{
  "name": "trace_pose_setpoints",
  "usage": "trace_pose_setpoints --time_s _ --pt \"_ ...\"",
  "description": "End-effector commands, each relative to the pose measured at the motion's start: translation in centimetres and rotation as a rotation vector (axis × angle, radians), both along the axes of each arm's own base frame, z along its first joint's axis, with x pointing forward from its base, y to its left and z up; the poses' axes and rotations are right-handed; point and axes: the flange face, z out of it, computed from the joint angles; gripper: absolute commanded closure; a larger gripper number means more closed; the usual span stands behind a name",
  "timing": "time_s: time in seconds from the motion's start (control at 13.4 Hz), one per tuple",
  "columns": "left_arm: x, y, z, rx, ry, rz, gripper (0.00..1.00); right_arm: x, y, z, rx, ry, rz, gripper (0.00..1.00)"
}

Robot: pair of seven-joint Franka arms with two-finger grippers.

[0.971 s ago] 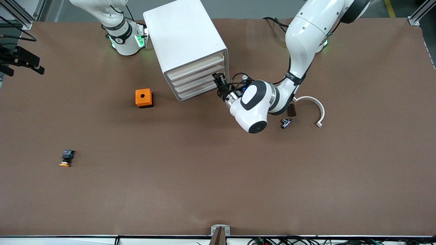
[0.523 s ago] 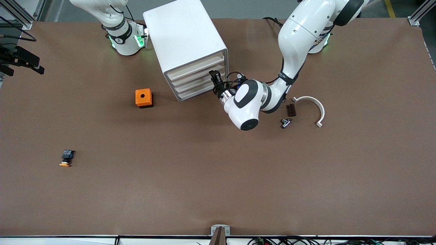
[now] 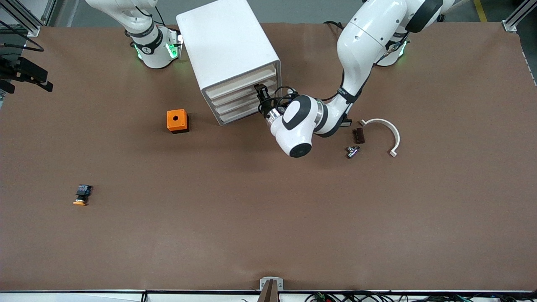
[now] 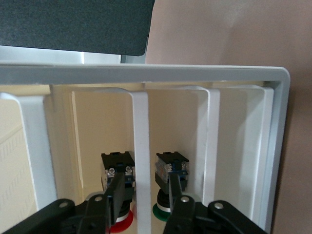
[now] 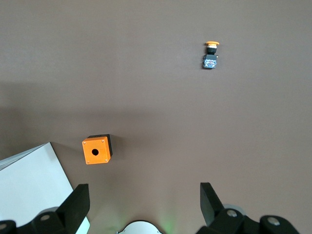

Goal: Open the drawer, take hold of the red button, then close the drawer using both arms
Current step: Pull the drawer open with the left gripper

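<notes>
The left gripper (image 3: pixel 261 90) is at the front of the cabinet (image 3: pixel 228 54), its fingers (image 4: pixel 115 194) partly open on either side of the front rail of a drawer (image 4: pixel 140 146) but not yet pressing it. Through the translucent drawer fronts the red button (image 4: pixel 118 187) is seen inside, beside a green one (image 4: pixel 168 183). The right gripper (image 5: pixel 144 204) waits high over the table (image 3: pixel 268 209) with its jaws wide open and empty.
</notes>
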Motion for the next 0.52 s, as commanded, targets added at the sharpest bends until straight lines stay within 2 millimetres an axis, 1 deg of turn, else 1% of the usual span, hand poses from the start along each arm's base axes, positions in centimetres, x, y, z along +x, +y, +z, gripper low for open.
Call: trace_pose_setpoints --time_s 0.0,0.07,0.22,0.45 --pt "-0.5 -1.2 -0.5 0.007 -0.001 0.013 0.74 -0.8 0.0 0.3 -0.015 -0.008 0.0 0.0" --pt "-0.5 -1.2 -0.6 0.007 0.001 0.015 0.81 -0.8 0.1 0.3 -0.014 -0.007 -0.006 0.0" --pt "-0.4 -1.1 -0.6 0.011 0.002 0.018 1.0 -0.8 0.3 0.4 -0.011 -0.012 -0.01 0.0" --pt "1.0 0.0 -0.6 0.009 -0.009 0.039 1.0 -0.8 0.6 0.4 -0.007 -0.01 -0.064 0.0"
